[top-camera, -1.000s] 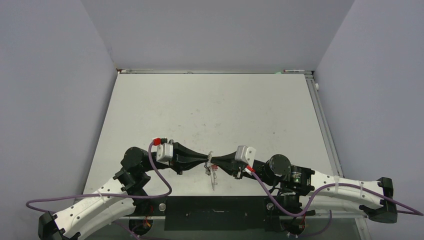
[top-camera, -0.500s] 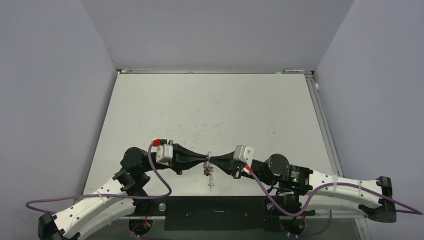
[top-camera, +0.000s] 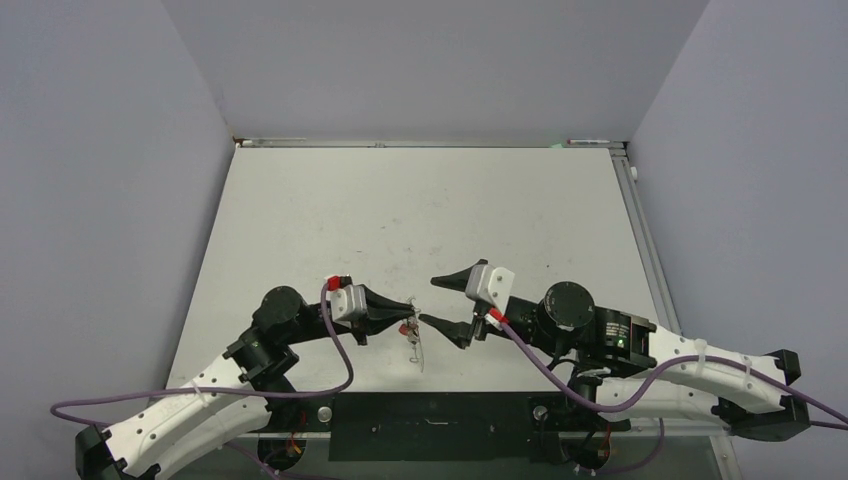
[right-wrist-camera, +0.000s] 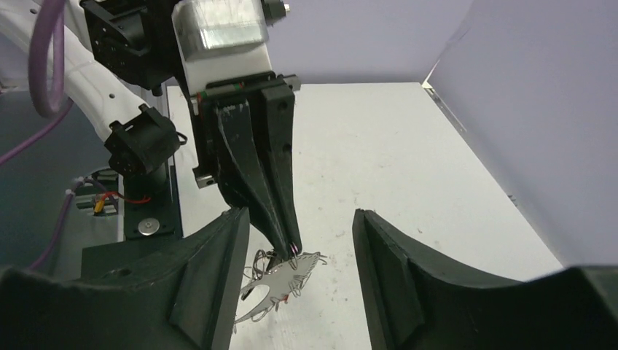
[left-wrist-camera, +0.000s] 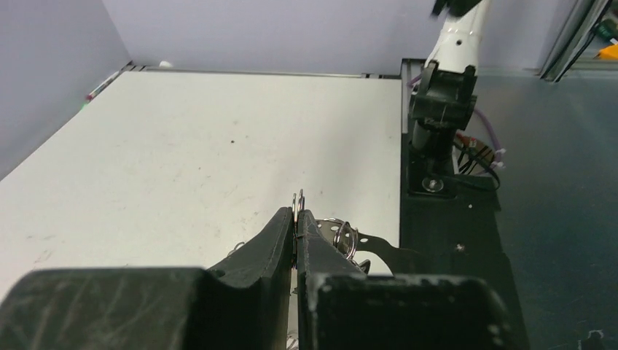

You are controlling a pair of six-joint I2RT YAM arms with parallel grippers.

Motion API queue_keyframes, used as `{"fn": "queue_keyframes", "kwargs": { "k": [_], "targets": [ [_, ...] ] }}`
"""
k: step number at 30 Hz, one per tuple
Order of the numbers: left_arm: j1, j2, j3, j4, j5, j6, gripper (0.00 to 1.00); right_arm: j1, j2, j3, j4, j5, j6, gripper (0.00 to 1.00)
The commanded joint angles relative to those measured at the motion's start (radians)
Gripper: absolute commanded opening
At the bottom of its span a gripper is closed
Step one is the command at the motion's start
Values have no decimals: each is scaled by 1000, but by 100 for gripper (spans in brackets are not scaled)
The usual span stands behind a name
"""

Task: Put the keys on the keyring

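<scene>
My left gripper (top-camera: 410, 303) is shut on a thin silvery split ring (left-wrist-camera: 297, 198) that sticks out past its tips. From that ring the keyring (right-wrist-camera: 280, 286) hangs above the table: a flat silvery piece with several small wire rings along its edge and a red tag (top-camera: 403, 326). The keys cannot be told apart within this bunch. My right gripper (top-camera: 427, 300) is open just right of the left tips, touching nothing. In the right wrist view its fingers (right-wrist-camera: 226, 255) stand on either side of the left gripper (right-wrist-camera: 290, 244) and the bunch.
The white table (top-camera: 420, 220) is walled in grey on three sides. A black base plate (top-camera: 430, 410) lies along the near edge between the two arm bases. A metal rail (top-camera: 645, 240) runs down the right side.
My right gripper has opened, let go of the bunch and drawn back a little. The left gripper stays shut and has shifted slightly down with the bunch hanging from it.
</scene>
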Motion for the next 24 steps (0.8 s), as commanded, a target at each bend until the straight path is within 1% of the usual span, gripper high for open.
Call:
{"fn": "queue_keyframes", "kwargs": {
  "k": [1, 5, 10, 12, 16, 19, 24],
  "targets": [
    [-15, 22, 89, -69, -81, 104, 0, 7, 118, 214, -334, -18, -45, 56],
    [-22, 35, 96, -95, -92, 122, 0, 7, 220, 292, -445, 7, -71, 55],
    [-25, 33, 92, -98, -84, 126, 0, 7, 279, 343, -514, -32, -113, 52],
    [-26, 37, 93, -99, -71, 126, 0, 7, 284, 357, -521, -44, -127, 50],
    [-30, 44, 95, -101, -46, 125, 0, 4, 302, 368, -533, -67, -148, 44],
    [-34, 39, 94, -101, -34, 125, 0, 3, 316, 368, -543, -58, -164, 39],
    [-34, 37, 94, -101, -16, 122, 0, -15, 332, 363, -536, -47, -187, 34]
  ]
}}
